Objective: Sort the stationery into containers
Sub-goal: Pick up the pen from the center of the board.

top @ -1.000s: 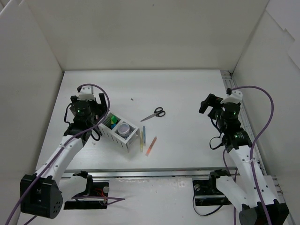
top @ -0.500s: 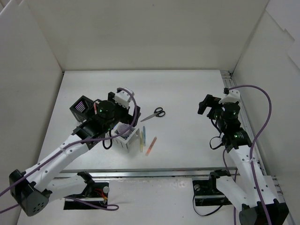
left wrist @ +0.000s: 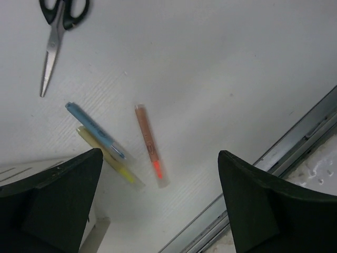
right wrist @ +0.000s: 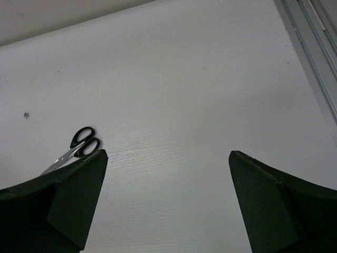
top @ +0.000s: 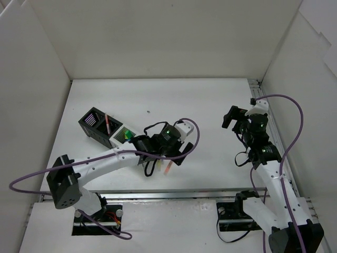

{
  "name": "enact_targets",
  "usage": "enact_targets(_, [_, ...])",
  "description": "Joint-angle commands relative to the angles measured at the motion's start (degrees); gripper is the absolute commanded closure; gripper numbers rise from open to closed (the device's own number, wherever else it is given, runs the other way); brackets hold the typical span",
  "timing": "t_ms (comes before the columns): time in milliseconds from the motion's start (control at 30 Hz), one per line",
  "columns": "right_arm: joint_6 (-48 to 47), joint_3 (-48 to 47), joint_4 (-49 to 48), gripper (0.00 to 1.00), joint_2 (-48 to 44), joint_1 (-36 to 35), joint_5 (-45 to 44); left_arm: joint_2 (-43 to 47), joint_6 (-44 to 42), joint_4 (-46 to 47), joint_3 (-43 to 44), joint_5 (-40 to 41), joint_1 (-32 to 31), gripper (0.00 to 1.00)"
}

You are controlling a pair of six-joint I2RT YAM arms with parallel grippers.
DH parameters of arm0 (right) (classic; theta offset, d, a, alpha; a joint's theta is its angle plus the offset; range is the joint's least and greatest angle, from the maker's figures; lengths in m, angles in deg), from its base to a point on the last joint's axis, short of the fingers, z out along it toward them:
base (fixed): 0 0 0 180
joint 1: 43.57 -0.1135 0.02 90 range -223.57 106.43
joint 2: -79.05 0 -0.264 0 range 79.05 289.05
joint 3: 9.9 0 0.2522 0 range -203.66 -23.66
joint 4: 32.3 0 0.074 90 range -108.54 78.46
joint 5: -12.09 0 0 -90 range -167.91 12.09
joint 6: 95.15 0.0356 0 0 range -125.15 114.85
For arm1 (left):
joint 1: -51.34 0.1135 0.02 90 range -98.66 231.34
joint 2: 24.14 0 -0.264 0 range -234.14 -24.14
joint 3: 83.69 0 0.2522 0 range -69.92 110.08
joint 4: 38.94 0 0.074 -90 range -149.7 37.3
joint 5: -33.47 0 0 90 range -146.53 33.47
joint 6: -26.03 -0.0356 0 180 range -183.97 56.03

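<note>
The containers are a row of mesh boxes at the left, with a black box (top: pixel 93 122) and a white-grey box (top: pixel 121 136); a red pen (top: pixel 107 124) stands in the black end. My left gripper (top: pixel 177 152) is open and empty. It hovers over loose pens: an orange one (left wrist: pixel 149 145), a blue one (left wrist: pixel 93 129) and a yellow one (left wrist: pixel 109 163). Black-handled scissors (left wrist: pixel 57 32) lie beyond them and also show in the right wrist view (right wrist: pixel 77 147); my left arm hides them in the top view. My right gripper (top: pixel 231 118) is open and empty at the right.
A metal rail (left wrist: pixel 295 138) runs along the table's near edge, close to the pens. White walls (top: pixel 42 68) enclose the table on three sides. A corner of the white box (left wrist: pixel 26 171) sits next to my left finger.
My left arm has swung right from the boxes to above the loose pens, uncovering the black boxes and hiding the scissors from above. The right arm has barely moved.
</note>
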Motion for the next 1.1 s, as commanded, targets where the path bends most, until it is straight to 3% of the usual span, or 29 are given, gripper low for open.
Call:
enact_targets(0, [-0.04,-1.41,-3.75,0.02,0.36,0.46,-1.32,-2.77,2.88,-3.14,2.07,0.65,-1.20,0.15])
enact_targets(33, [0.13,-1.41,-3.57,0.02,0.27,0.55,-1.75,-3.56,3.93,-3.23,1.81,-0.57,-1.72,0.20])
enact_targets(200, [0.40,-1.14,-3.48,0.02,0.19,0.55,-1.76,-7.08,7.18,-2.53,-1.09,-2.87,-1.73,0.27])
enact_targets(300, [0.75,-1.14,-3.48,0.02,0.54,0.63,-1.41,-9.36,8.24,-1.04,-2.32,-2.87,-1.73,0.38])
enact_targets(333, [0.84,-1.14,-3.40,0.02,0.80,0.55,-1.23,-9.98,8.24,-0.77,-2.41,-5.13,-1.73,0.46])
enact_targets(433, [0.84,-0.97,-3.31,0.02,0.89,0.46,-1.58,-12.09,9.21,0.37,-3.55,-3.84,-2.34,0.54])
enact_targets(700, [0.93,-0.97,-3.31,0.02,0.98,0.46,-1.67,-15.79,11.05,2.75,-5.22,0.99,-2.34,0.63])
enact_targets(1067, [1.01,-1.23,-3.31,0.02,1.94,0.55,-0.88,-17.46,11.76,3.45,-6.10,2.58,-2.34,0.66])
